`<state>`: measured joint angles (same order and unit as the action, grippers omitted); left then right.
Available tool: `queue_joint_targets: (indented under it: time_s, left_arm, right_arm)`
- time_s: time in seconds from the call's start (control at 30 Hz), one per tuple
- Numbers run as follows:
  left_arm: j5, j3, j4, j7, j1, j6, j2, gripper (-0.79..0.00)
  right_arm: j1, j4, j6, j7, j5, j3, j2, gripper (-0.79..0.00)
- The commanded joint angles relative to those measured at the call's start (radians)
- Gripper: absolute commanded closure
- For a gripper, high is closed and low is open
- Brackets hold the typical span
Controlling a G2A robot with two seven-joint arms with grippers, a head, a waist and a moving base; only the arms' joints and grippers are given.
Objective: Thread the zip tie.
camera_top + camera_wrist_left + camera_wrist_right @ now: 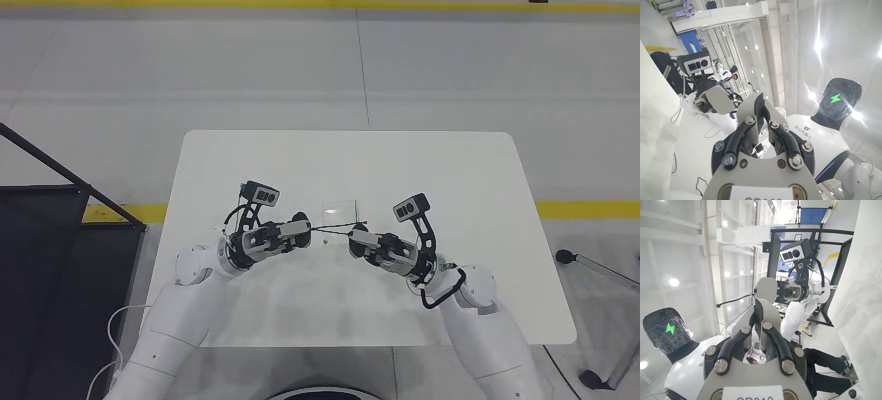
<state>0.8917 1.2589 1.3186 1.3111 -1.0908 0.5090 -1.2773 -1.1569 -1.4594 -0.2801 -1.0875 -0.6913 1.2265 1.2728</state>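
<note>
A thin black zip tie (330, 231) spans the short gap between my two grippers above the middle of the white table (460, 190). My left gripper (308, 231) is shut on one part of it, with the pads pressed together (761, 98). From the right wrist view, the zip tie (734, 300) curves away from the left gripper (755, 291), and its square head hangs free in the air. My right gripper (351, 237) faces the left one, shut (758, 303), with the tie running to its tips. How much tie lies between the right pads is hidden.
A small clear plastic piece (340, 210) lies on the table just beyond the grippers. A black-framed dark stand (40, 270) sits off the table's left side. The table edges are well away from both grippers.
</note>
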Motion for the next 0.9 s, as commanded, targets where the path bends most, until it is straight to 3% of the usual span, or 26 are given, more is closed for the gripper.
queue_joint_targets:
  time_s: [0.0, 0.87]
  left_arm:
    - [-0.006, 0.000, -0.004, -0.004, 0.000, 0.004, 0.000, 0.000]
    - [-0.078, -0.011, -0.036, -0.056, 0.009, 0.056, 0.001, 0.000]
  right_arm:
    - [0.000, -0.002, -0.002, 0.001, -0.004, 0.001, 0.000, 0.000]
    - [-0.033, -0.008, -0.033, -0.046, -0.179, 0.069, -0.009, 0.000]
